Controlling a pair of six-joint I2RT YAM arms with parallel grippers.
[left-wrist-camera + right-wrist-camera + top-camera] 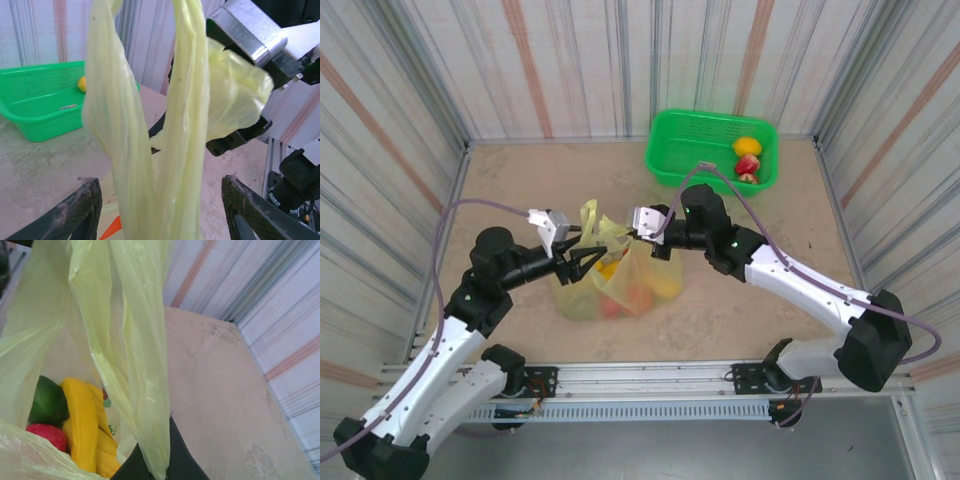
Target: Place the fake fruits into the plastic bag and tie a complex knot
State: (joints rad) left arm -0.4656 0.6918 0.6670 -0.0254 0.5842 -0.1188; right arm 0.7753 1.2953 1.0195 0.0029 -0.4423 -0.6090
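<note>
Sitting near the middle of the table point(510, 180), the plastic bag point(582, 298) is leaving you bare surface on every side: a wide stretch toward the left edge, a strip along the near edge in front of the arm bases, and more toward the right edge. Striped walls point(380, 100) are closing in the left, far and right edges. A green basket point(680, 150) is lying against the far edge, right of centre and well apart from the bag. It is carrying a lemon point(745, 146) and strawberries point(748, 168) in its right end. Inside the bag you are seeing fake fruits point(85, 425): yellow bananas, a green one and a red one.

Your left arm is reaching in from the near left corner, elbow bending out toward the left edge, forearm pointing right at the bag's top. The left gripper point(160, 215) is standing with its fingers apart, one on each side of the upright handles point(115, 125), neither pressing the plastic. Your right arm is stretching from the near right corner across to the bag's right side. The right gripper point(157, 462) is pinching together on a fold of the bag's plastic.
</note>
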